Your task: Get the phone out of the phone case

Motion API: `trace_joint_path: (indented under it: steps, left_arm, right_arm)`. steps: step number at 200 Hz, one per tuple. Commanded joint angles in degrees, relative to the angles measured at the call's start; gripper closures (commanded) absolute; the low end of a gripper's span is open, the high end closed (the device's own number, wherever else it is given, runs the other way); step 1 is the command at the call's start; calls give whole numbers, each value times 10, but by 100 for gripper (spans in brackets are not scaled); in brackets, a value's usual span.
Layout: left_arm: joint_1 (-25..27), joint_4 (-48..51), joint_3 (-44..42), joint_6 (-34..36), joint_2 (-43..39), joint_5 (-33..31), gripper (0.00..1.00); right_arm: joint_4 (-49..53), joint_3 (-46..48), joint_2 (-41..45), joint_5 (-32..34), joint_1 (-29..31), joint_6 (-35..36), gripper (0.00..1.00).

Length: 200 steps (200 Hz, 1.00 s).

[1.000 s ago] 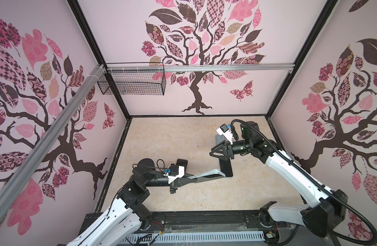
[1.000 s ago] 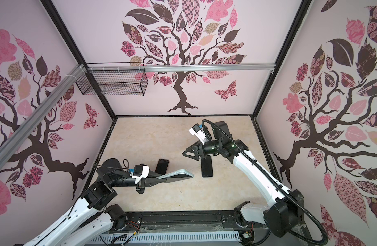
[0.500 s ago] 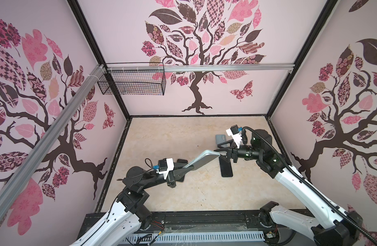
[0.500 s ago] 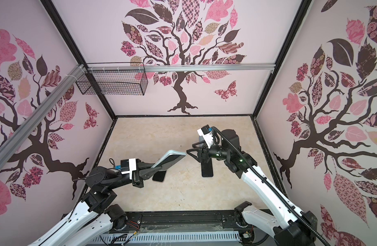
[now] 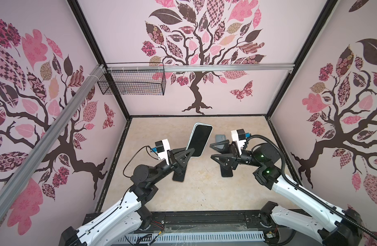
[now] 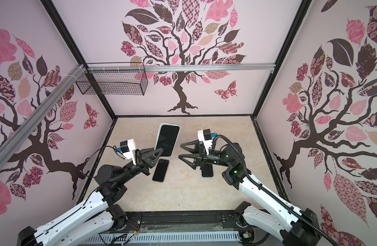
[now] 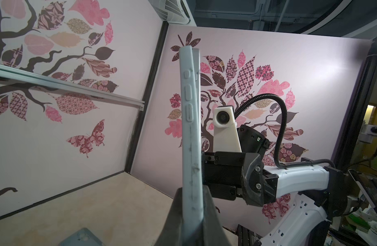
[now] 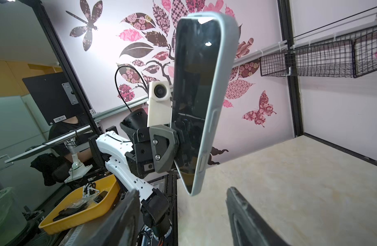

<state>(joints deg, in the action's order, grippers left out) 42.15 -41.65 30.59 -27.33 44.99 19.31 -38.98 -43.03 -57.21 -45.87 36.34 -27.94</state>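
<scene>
The phone point(image 5: 199, 140) point(image 6: 167, 139) has a black screen and sits in a pale blue-white phone case point(image 8: 217, 95) point(image 7: 188, 149). It stands nearly upright above the table. My left gripper point(image 5: 190, 152) point(image 6: 160, 152) point(image 7: 192, 202) is shut on its lower end, screen and back between the jaws. My right gripper point(image 5: 212, 151) point(image 6: 180, 151) point(image 8: 182, 191) faces the phone from the right. It is open and touches nothing. In the right wrist view the phone's lower corner hangs just beyond the gap between its fingers.
A bare black phone point(image 5: 179, 174) point(image 6: 161, 170) lies on the table below the left gripper. Another point(image 5: 227, 171) point(image 6: 207, 171) lies under the right gripper. A grey-blue case point(image 5: 221, 141) point(image 7: 81, 237) lies behind the right gripper. A wire basket point(image 5: 131, 83) hangs at the back left.
The left gripper has swung the cased phone from nearly level up to nearly upright. The right gripper has opened a little wider and now stands apart from the phone.
</scene>
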Motion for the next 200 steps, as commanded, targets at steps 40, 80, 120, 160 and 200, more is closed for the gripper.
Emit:
trace_joint_path:
  steps: [40,80,120,160,200]
  left_arm:
    - [10,-114,12,-62,8,-4,100]
    - [11,-141,12,-80,27,3,100]
    - [13,-159,16,-86,41,13,100]
    - [14,-168,18,-96,47,10,100]
    - [14,-172,16,-99,48,6,100]
  right_arm:
    - [-103,-44,-46,-24,30,-41,33]
    - [-100,-65,-70,-25,49,-44,39]
    - [-100,-75,-84,-31,52,-46,52]
    - [-107,-79,-92,-39,54,-59,61]
    - [-125,-78,-102,-48,56,-74,75]
